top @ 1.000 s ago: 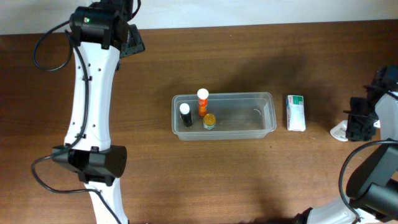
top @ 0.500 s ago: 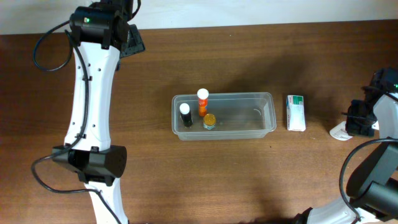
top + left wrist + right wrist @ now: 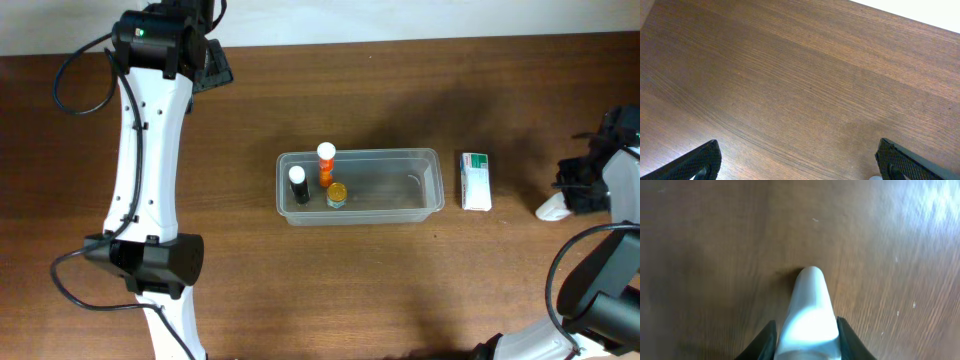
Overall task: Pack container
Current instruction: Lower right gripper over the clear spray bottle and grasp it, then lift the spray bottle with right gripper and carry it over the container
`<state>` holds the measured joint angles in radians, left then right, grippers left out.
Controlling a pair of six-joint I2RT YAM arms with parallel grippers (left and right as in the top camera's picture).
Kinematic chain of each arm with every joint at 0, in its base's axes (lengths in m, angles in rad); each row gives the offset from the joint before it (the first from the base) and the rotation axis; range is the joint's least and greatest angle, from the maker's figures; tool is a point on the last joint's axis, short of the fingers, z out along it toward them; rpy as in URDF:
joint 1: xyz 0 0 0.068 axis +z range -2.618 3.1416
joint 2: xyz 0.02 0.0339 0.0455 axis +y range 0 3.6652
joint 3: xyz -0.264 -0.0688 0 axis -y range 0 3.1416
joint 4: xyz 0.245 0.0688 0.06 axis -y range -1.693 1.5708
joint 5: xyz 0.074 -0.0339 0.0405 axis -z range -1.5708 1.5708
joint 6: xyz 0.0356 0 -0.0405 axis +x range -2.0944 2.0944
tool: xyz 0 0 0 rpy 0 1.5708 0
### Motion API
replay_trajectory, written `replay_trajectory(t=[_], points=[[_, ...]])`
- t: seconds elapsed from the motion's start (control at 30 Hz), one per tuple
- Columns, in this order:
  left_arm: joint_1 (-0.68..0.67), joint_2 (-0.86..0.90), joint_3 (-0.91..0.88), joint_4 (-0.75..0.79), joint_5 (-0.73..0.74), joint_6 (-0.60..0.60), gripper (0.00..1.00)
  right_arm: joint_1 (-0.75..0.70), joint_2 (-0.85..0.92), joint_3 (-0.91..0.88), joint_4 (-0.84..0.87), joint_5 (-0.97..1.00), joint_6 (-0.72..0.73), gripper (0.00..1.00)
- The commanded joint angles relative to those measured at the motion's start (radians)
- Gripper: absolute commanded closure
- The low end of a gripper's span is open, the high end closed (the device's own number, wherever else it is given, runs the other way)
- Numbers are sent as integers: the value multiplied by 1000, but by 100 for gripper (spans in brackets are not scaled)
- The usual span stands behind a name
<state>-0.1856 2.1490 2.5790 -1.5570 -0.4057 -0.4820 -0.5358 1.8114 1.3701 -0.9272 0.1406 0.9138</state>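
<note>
1. The container [image 3: 420, 187], a clear shallow tub, lies lengthwise in the middle of the brown wooden surface [image 3: 400, 290].
2. Three small things stand upright in its left end. A black bottle [image 3: 298, 186] with a white cap is nearest the left wall, an orange bottle [image 3: 326, 165] with a white cap is just beside it towards the far wall, and a low jar [image 3: 337, 194] with a yellow lid is by the near wall. The rest of the tub shows only its clear floor.
3. A white and green box [image 3: 476, 181] lies flat on the surface just beside the right end of the container, not touching it.
4. The right pincer [image 3: 808, 339] is near the right edge of the surface, well apart from the box. It is clamped on a white object [image 3: 809, 305] with a rounded tip, and its dark fingers [image 3: 767, 339] press against both sides. I cannot tell whether the object's tip touches the wood.
5. The left pincer [image 3: 799, 167] is over the far left corner, well apart from the container. Its fingertips [image 3: 700, 162] are spread wide with only wood grain between them, gripping nothing.
</note>
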Motion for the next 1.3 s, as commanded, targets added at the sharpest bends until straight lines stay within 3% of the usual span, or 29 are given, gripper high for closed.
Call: replay_trajectory(t=[0.0,0.17,0.37,0.73,1.07,1.27], points=[[3,-8,6,0,-17,13,1,19,-26,114,5,-34,-354,96],[3,-8,6,-1,-17,13,1,83,-53,232,-13,-161,-584,93],[3,-8,6,0,-17,13,1,211,-73,389,-106,-175,-655,93],[3,-8,6,0,-17,13,1,548,-74,772,-470,-183,-674,94],[3,-8,6,-1,-17,13,1,885,-59,784,-514,-182,-674,94],[3,-8,6,-1,-17,13,0,996,-53,766,-544,-171,-674,94]])
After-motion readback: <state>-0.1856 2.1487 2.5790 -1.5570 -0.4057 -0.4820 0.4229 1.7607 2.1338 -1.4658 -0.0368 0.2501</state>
